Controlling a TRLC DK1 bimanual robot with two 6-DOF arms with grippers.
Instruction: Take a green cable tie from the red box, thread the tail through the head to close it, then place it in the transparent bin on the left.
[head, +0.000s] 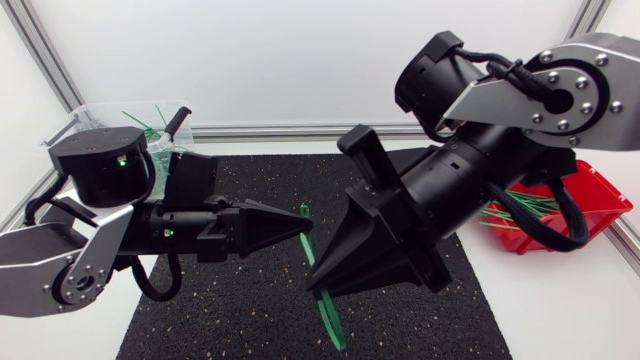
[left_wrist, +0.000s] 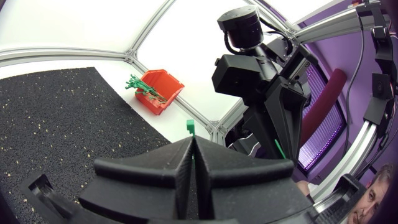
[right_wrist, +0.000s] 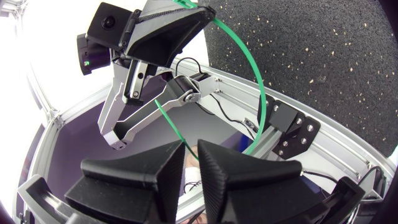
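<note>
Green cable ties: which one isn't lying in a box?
The bent green cable tie held over the black mat, gripped by the left pincer and the right pincer. The other ties lie in the red box and the transparent bin.

In the head view the cable tie (head: 331, 322) shows only as a short piece at the left gripper (head: 299, 228) and a longer stretch under the right gripper (head: 319, 288). The part between is hidden behind the right gripper's fingers.

In the left wrist view only the tie's head pokes above the pressed-together fingers, and the strap below is buried between them.

In the right wrist view the loop's upper end disappears behind the left gripper, so whether the tail passes through the head cannot be told.

The right arm (head: 480, 150) covers the far left part of the red box (head: 592, 200), and the spare ties (head: 520, 208) inside are too tangled to count.

The left arm (head: 95, 165) hides the lower part of the clear bin (head: 100, 112).
</note>
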